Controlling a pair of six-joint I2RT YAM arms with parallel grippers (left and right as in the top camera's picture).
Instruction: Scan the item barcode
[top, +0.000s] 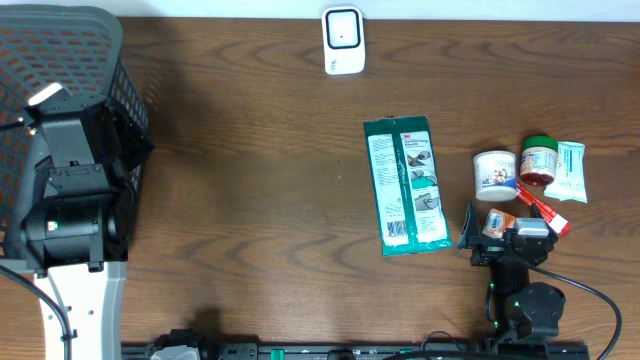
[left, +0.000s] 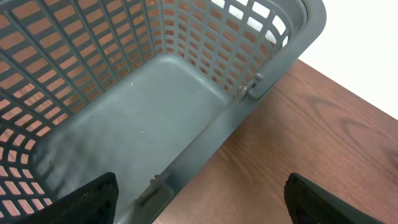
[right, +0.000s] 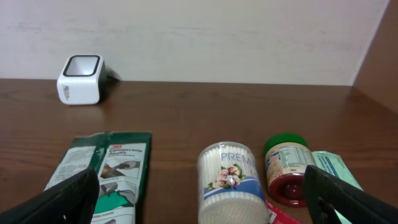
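Even, fairly bright light, faint soft shadows, all views reasonably sharp

Your left gripper (left: 202, 202) sits far left, jaws spread wide; your right gripper (right: 208, 202) sits near right, jaws likewise wide.

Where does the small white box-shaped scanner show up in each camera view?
Overhead: white box-shaped scanner, top centre, by the far edge.
Left wrist: not in it.
Right wrist: upper left.
Shared landmark: flat green package, seen in the overhead and right wrist views.
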